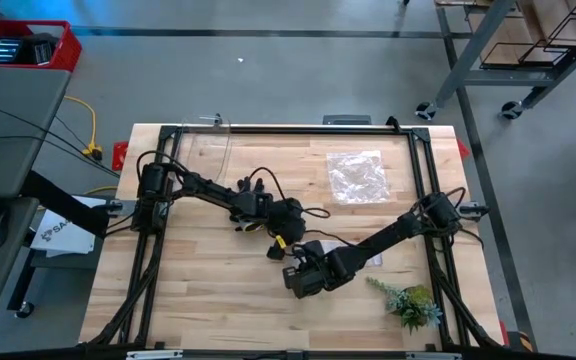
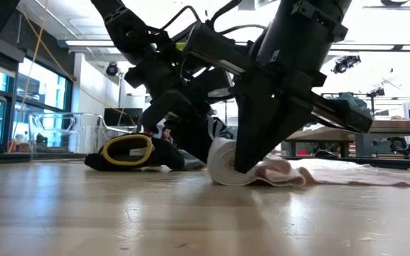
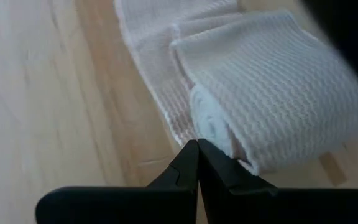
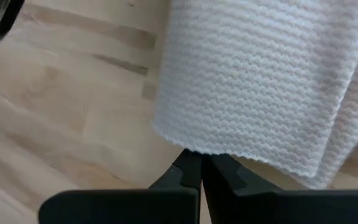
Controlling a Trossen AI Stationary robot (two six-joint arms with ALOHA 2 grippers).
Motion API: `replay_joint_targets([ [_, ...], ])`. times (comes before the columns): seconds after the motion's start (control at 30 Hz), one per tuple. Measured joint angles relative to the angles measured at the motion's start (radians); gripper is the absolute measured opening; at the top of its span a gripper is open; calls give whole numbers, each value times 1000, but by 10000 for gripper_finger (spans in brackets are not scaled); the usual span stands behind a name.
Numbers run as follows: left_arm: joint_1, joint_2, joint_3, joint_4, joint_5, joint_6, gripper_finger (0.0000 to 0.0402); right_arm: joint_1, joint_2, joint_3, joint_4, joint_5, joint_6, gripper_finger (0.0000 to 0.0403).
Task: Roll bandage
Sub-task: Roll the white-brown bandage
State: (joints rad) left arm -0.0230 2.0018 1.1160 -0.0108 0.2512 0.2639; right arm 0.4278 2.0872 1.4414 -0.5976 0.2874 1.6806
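The white bandage lies on the wooden table, partly rolled. Its roll [image 2: 223, 162] stands on the table, and the loose strip [image 2: 333, 173] trails flat toward the table's right. My right gripper [image 2: 245, 169] is shut and slants down onto the near side of the roll. It also shows, shut, in its own wrist view [image 4: 201, 157]. My left gripper [image 3: 197, 146] is shut too, its tips at one end of the roll [image 3: 211, 124]. In the high view both grippers meet at the table's middle and hide the roll. My left gripper's shut fingertips lie against the spiral end of the roll [image 3: 213, 130], coming down at a slant from the table's left. The roll rests on the table. My right gripper sets its shut fingertips against the outer layer's edge [image 4: 197, 146], slanting steeply down from the near right side.
A black glove with yellow trim [image 2: 130, 151] lies just left of the roll, behind it. A crinkly clear plastic bag [image 1: 358, 175] lies at the far right of the table. A small green plant sprig [image 1: 410, 305] lies at the near right.
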Motion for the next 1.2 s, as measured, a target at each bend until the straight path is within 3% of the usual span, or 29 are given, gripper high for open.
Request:
replay_joint_targets([
  [0.5,19,-34,0,-47,12,-45,0,25,0,49,-9,-11,-88,0],
  [0.8,40,-37,0,-40,9,-12,0,76,0,50,-90,-75,-39,0],
  [1.03,42,-11,0,72,0,53,0,90,0,49,-212,-65,-17,0],
  [1.2,43,28,0,146,-42,32,0,87,0,49,-193,-64,-21,0],
])
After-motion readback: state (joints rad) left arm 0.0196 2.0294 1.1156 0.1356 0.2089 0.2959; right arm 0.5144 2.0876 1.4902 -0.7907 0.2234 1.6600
